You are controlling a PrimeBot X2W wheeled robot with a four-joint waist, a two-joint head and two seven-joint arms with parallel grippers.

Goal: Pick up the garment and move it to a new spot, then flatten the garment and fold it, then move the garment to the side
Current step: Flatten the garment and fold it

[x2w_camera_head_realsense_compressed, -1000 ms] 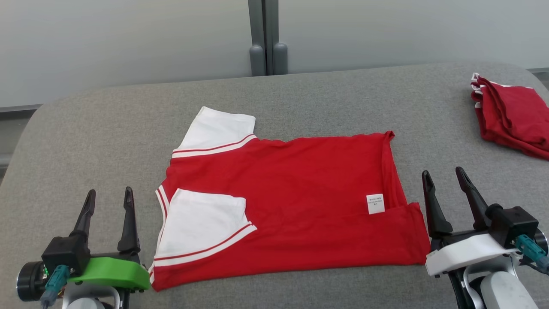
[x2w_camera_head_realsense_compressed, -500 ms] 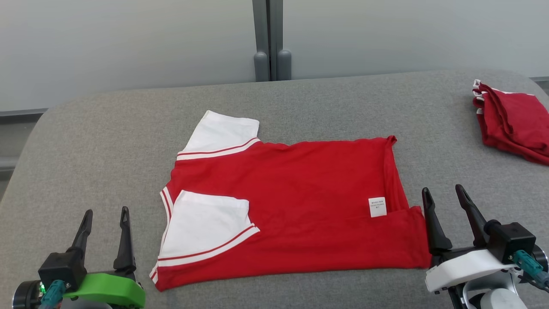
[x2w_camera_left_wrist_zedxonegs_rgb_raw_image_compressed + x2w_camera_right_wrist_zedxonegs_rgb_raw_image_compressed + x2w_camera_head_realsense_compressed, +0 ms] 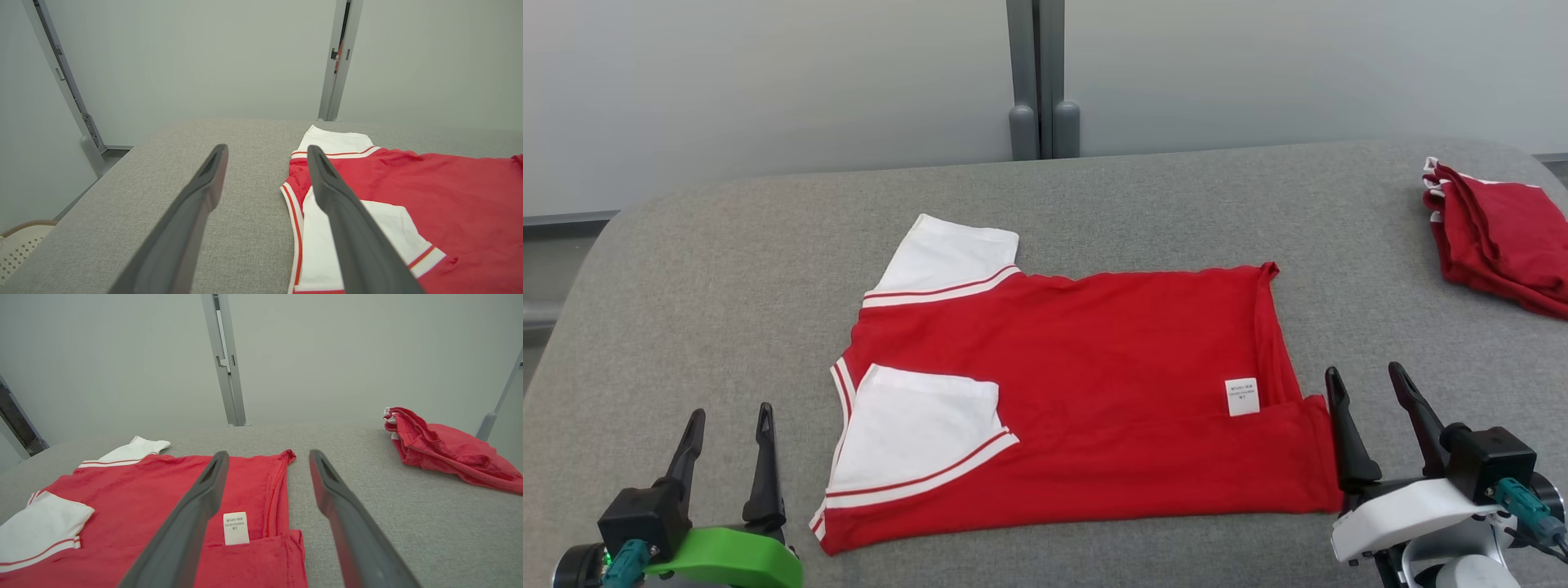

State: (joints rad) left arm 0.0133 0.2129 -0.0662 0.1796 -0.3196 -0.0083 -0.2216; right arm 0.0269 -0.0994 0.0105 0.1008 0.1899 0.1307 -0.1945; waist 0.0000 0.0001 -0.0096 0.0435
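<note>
The garment (image 3: 1094,384) is a red shirt with white sleeves, lying flat and partly folded in the middle of the grey table; one sleeve is folded onto its body, and a white label sits near its right edge. It appears in the left wrist view (image 3: 429,196) and right wrist view (image 3: 163,490) too. My left gripper (image 3: 727,425) stands open at the lower left, beside the shirt's left edge, holding nothing. My right gripper (image 3: 1368,384) is open at the lower right, just off the shirt's right hem, empty too.
Another red garment (image 3: 1494,237) lies bunched at the table's far right edge, also seen as a red heap (image 3: 441,451) in the right wrist view. The grey padded table (image 3: 727,269) has rounded corners. A grey wall with a vertical post (image 3: 1041,77) stands behind.
Both grippers have drawn back toward the near edge, and the whole picture shifted slightly as the camera moved. The shirt lies as before.
</note>
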